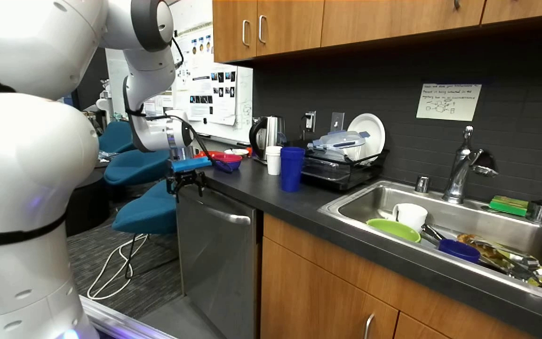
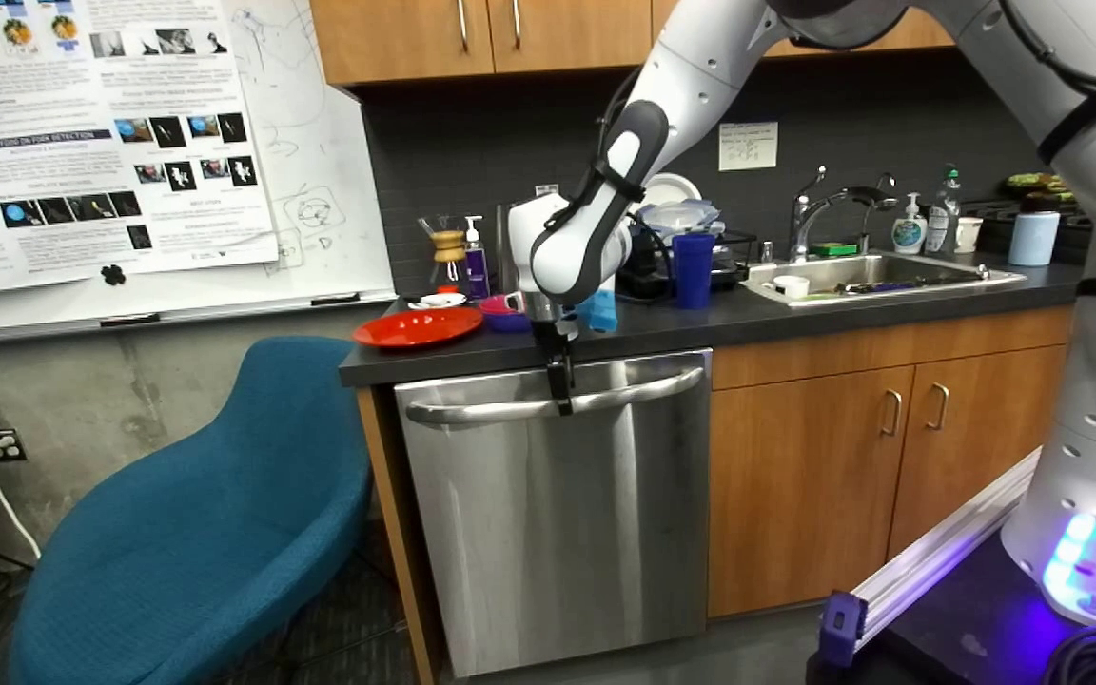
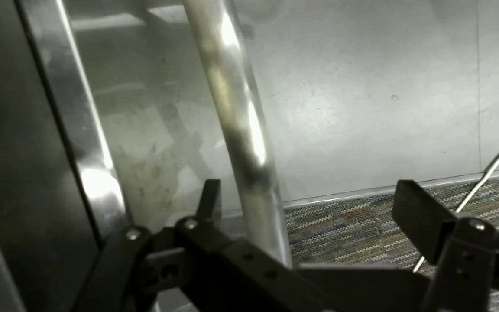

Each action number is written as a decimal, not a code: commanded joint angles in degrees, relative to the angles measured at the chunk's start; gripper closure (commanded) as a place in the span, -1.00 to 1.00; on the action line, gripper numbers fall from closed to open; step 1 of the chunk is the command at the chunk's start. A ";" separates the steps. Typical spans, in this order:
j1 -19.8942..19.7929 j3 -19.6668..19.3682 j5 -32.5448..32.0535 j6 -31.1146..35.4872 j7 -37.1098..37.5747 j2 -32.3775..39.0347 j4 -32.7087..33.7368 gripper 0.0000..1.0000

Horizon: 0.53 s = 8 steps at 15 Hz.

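The dishwasher handle (image 2: 638,392) runs across the top of the steel dishwasher door (image 2: 557,552), just under the counter (image 2: 653,331). Going left to right on my screens, posters (image 2: 110,105) cover much of a whiteboard (image 2: 320,257), and a teal chair (image 2: 205,514) stands left of the dishwasher door. A red plate (image 2: 418,327) lies at the counter's end, with bowls (image 2: 507,322) just beside it.

Next is my gripper (image 3: 309,186), pointing down at the handle. Its fingers (image 3: 422,221) are spread apart; the wrist view shows the handle between them, closer to the one on that view's left, and I can't tell whether either touches it.

Right of that, I have a tall blue cup (image 1: 291,172) by a dish rack (image 1: 358,178) holding a white plate (image 1: 375,129). In the sink (image 1: 370,202) I see a green bowl (image 1: 395,230), a white mug (image 1: 411,216) and a jumble of utensils (image 1: 522,268). A faucet (image 1: 454,188) and a green sponge (image 1: 508,207) sit behind the basin.
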 commanded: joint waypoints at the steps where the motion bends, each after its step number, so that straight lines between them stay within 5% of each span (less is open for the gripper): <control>1: -0.28 -0.29 -1.38 0.79 0.36 1.57 1.49 -1.00; 8: -0.61 -0.52 -0.97 0.61 0.18 4.25 3.79 -1.00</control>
